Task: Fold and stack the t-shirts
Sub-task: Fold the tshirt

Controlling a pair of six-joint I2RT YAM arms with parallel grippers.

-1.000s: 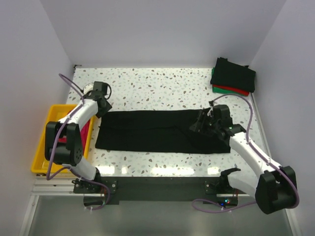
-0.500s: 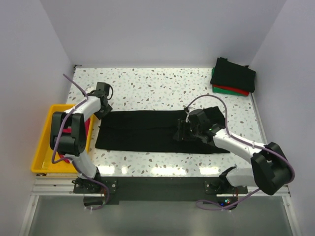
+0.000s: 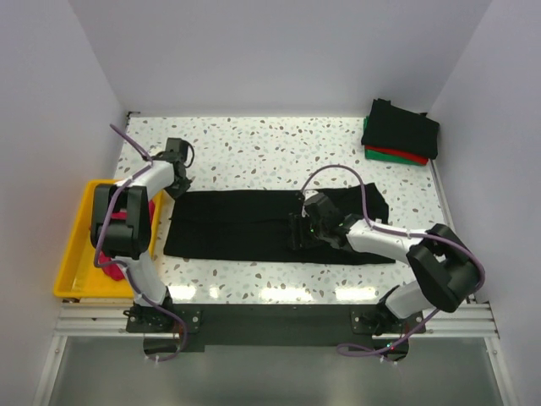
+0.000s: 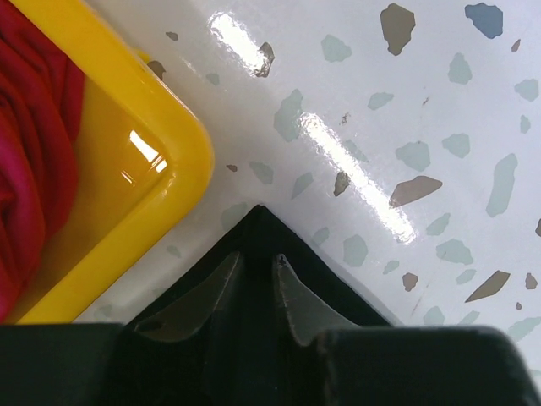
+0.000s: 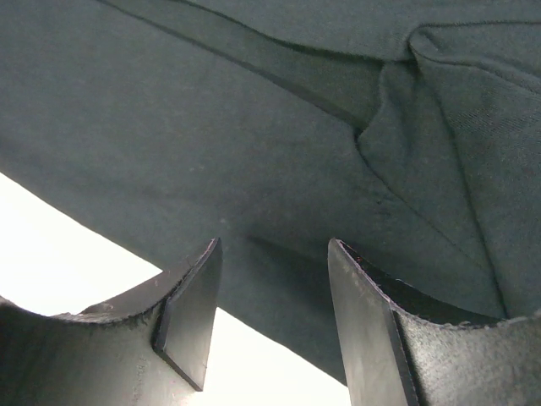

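A large black t-shirt [image 3: 245, 224] lies folded into a long strip across the middle of the table. My left gripper [image 3: 177, 183] sits at its far left corner. In the left wrist view, the jaws [image 4: 259, 258] stand narrowly apart with the black corner [image 4: 259, 222] between them. My right gripper [image 3: 301, 230] hovers over the strip's middle. In the right wrist view it is open [image 5: 272, 254] and empty, just above the cloth [image 5: 254, 144] near its front edge. A stack of folded t-shirts [image 3: 401, 129] sits at the back right, with black on top and red and green below.
A yellow tray [image 3: 73, 254] at the left table edge holds crumpled magenta and red shirts [image 3: 118, 228]; its rim [image 4: 161, 182] lies close to my left gripper. White walls close in on the left, back and right. Speckled tabletop [image 3: 270, 152] lies behind the shirt.
My right gripper has moved left from the shirt's right end to its middle, staying open. My left gripper has stayed at the far left corner, shifting only slightly.
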